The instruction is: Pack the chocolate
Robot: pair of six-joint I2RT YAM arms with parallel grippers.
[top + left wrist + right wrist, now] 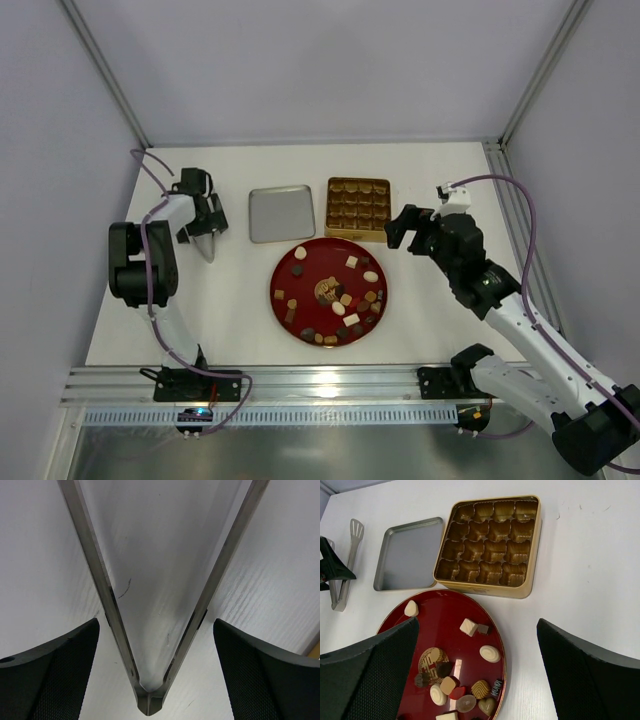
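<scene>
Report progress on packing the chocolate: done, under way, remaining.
Done: the tin is open with its lid beside it, but every cell is empty. Under way: the left gripper hangs open astride the tongs, not yet closed on them. The right gripper is open and empty near the tin. Remaining: all the chocolates sit on the plate; none is packed.
</scene>
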